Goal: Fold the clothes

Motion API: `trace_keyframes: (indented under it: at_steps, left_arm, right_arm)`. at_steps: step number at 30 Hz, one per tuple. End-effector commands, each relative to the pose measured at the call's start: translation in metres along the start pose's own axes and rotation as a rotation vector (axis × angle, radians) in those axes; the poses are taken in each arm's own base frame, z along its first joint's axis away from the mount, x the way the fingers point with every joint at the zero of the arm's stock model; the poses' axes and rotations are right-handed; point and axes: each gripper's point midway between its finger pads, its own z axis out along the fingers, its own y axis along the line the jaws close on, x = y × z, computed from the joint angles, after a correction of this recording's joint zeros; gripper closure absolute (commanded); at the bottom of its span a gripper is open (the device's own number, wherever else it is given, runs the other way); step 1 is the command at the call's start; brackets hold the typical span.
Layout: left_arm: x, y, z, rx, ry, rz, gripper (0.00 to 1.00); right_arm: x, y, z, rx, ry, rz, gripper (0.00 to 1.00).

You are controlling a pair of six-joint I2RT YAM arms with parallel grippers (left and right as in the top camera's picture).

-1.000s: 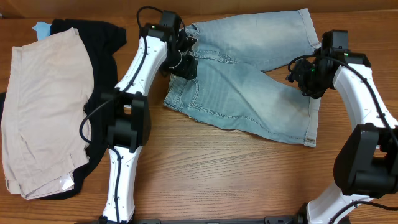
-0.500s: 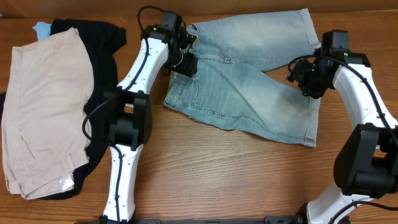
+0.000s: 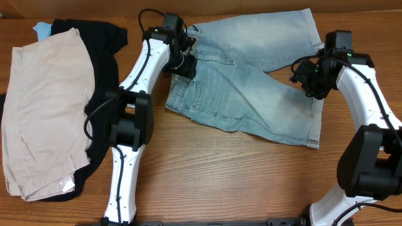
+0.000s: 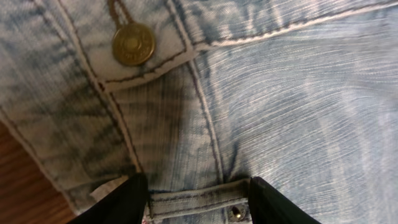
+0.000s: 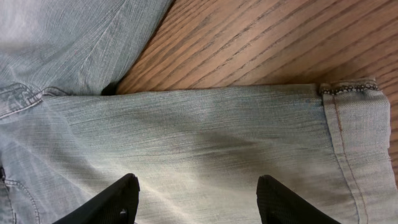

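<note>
Denim shorts [image 3: 251, 88] lay spread flat, centre-right on table [image 3: 220, 176].
L to R: beige shorts [image 3: 44, 107] on black garment [image 3: 103, 47] at far left; left gripper [image 4: 199, 193], fingers wide, over waistband nr button [image 4: 133, 43]; right gripper [image 5: 199, 193], fingers wide, over near leg by hem.

A brown wooden table [image 3: 220, 169] is carrying faded light-blue denim shorts [image 3: 251, 94]. Well to their left a black garment [image 3: 103, 53] is lying, with beige shorts [image 3: 44, 107] partly covering it.
</note>
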Motion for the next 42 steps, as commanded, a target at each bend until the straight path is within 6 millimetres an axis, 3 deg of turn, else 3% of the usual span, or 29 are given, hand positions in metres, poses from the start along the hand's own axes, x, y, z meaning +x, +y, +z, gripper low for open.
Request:
trace_keyframes:
  at_steps: [1, 9, 10, 12, 13, 20, 26, 27, 30, 35, 36, 37, 40, 42]
  left_arm:
    - [0.017, 0.025, 0.010, -0.104, 0.068, -0.060, 0.45]
    - [0.016, 0.020, 0.011, -0.110, 0.070, -0.049, 0.45]
    - [0.016, 0.016, 0.012, -0.087, 0.068, -0.047, 0.51]
    - [0.015, 0.009, 0.013, -0.052, 0.066, -0.046, 0.89]
    - [0.015, 0.005, 0.013, -0.036, 0.064, -0.045, 0.96]
    - [0.013, 0.011, 0.005, -0.043, 0.054, -0.056, 0.96]
    - [0.014, 0.043, -0.044, -0.064, 0.039, -0.229, 0.96]
    - [0.020, 0.053, -0.058, -0.069, 0.053, -0.287, 0.96]
    - [0.043, 0.074, -0.070, -0.119, 0.118, -0.414, 0.96]
    - [0.077, 0.090, -0.064, -0.124, 0.227, -0.473, 0.96]
    - [0.082, 0.091, -0.062, -0.123, 0.241, -0.481, 0.95]
    - [0.086, 0.092, -0.060, -0.122, 0.253, -0.485, 0.83]
    - [0.091, 0.091, -0.058, -0.119, 0.272, -0.470, 0.37]
    - [0.090, 0.090, -0.064, -0.120, 0.271, -0.462, 0.18]
  right_arm:
    - [-0.008, 0.004, -0.010, -0.007, -0.039, -0.012, 0.36]
    - [-0.008, 0.003, -0.010, -0.006, -0.039, -0.012, 0.36]
    - [-0.008, 0.003, -0.010, -0.006, -0.039, -0.012, 0.36]
    - [-0.008, 0.003, -0.010, -0.006, -0.039, -0.012, 0.35]
    - [-0.008, 0.003, -0.010, -0.006, -0.039, -0.012, 0.35]
    - [-0.009, 0.004, -0.010, -0.008, -0.042, -0.012, 0.35]
    - [-0.008, 0.003, -0.010, -0.006, -0.037, -0.031, 0.35]
    - [-0.008, 0.004, -0.010, -0.007, -0.037, -0.030, 0.35]
    - [-0.007, 0.004, -0.010, -0.008, -0.033, -0.030, 0.34]
    - [-0.002, 0.001, -0.010, 0.001, -0.011, -0.025, 0.34]
    - [0.000, 0.002, -0.010, -0.002, -0.004, -0.024, 0.34]
    - [0.003, 0.002, -0.010, -0.007, 0.009, -0.023, 0.34]
    - [0.010, -0.001, -0.010, 0.005, 0.040, -0.016, 0.34]
    - [0.014, -0.002, -0.010, 0.010, 0.054, -0.012, 0.34]
